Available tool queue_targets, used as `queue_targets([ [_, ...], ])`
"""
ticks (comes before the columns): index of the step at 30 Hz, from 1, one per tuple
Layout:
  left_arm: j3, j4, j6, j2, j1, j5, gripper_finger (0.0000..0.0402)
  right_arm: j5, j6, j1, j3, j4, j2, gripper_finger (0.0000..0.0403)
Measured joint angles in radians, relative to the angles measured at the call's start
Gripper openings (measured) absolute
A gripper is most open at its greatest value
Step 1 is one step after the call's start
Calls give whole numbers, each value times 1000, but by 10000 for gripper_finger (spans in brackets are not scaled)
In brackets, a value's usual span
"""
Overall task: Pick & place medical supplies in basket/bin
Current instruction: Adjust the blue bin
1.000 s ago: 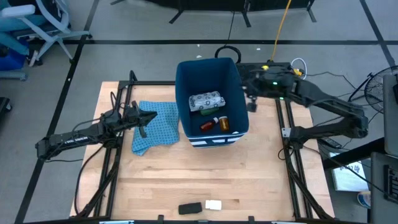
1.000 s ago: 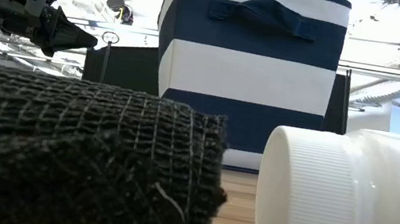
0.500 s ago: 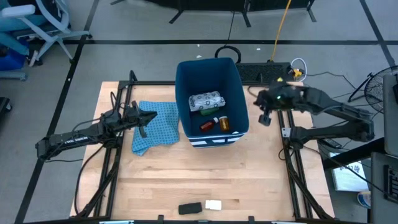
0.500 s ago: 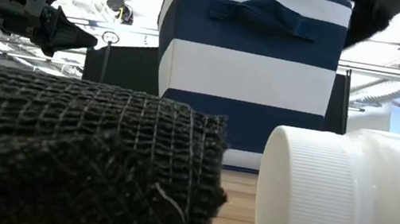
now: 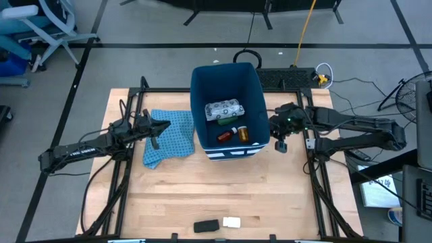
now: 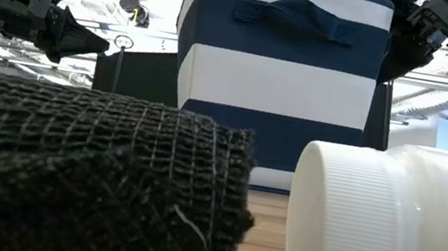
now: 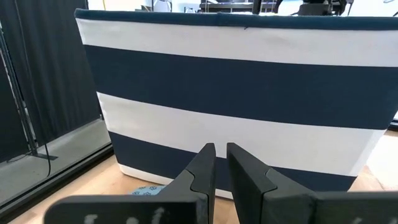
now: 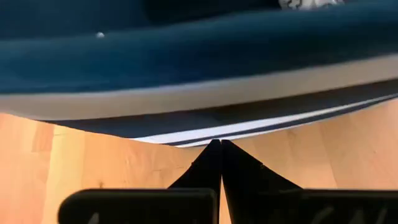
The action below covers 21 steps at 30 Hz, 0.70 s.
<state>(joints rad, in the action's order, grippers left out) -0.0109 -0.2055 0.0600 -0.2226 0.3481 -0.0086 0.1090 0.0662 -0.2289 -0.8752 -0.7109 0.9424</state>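
Note:
The blue-and-white striped bin stands mid-table. Inside it lie a white packet, an orange pill bottle and a red piece. A black oblong and a small white block lie at the near edge; in the low view they fill the foreground as black mesh and a white ribbed cap. My left gripper hovers slightly open, level, over the blue cloth, facing the bin's side. My right gripper is shut beside the bin's right wall, tipped down, holding nothing.
Bare wooden tabletop stretches between the bin and the near edge. Black frame rails run along both sides of the table. Cables and a black mat lie behind the bin.
My right gripper has come down from beside the bin's far right corner, moving toward the near edge along the bin's right wall, and has tipped and rolled on the way. The left arm and all the items have stayed where they were.

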Motion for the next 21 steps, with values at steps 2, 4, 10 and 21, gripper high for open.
queue_targets([
  [2, 0, 0, 0, 0, 0, 0, 42, 0, 2, 10, 1, 5, 0, 0],
  [4, 0, 0, 0, 0, 0, 0, 42, 9, 6, 20, 1, 6, 0, 0],
  [10, 0, 0, 0, 0, 0, 0, 42, 56, 25, 48, 1, 44, 2, 0],
  [21, 0, 0, 0, 0, 0, 1, 42, 75, -3, 99, 1, 75, 2, 0],
])
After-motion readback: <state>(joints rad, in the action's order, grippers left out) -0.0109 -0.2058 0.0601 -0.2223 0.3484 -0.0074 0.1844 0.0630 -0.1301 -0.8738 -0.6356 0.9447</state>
